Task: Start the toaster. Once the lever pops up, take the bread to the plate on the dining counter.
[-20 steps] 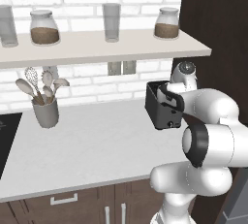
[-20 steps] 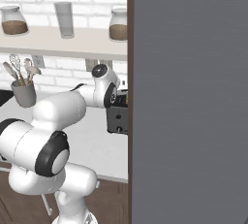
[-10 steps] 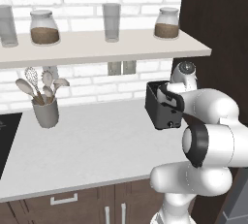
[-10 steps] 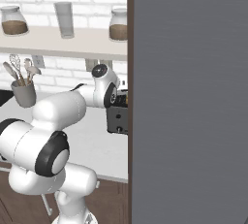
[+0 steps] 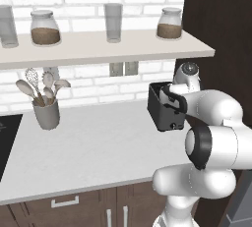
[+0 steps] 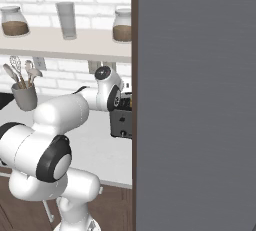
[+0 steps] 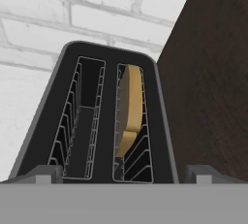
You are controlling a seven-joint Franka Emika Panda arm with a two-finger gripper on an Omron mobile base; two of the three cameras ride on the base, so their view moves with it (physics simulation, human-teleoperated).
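Toaster (image 5: 166,109) black, at right end of surface (image 5: 98,147), near back wall, beside dark cabinet. L slot bare; bread (image 7: 130,109) upright in R slot, top edge poking out. Claw (image 7: 123,173) hovers above toaster, jaws wide apart, gripping nothing. Utensil crock (image 5: 47,113) toward surface's left-rear.

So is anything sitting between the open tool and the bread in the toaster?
Nothing visible does. In the hand view the open tool looks straight down into the toaster, and the bread stands in the right-hand slot with only the slot's wire guides beside it.
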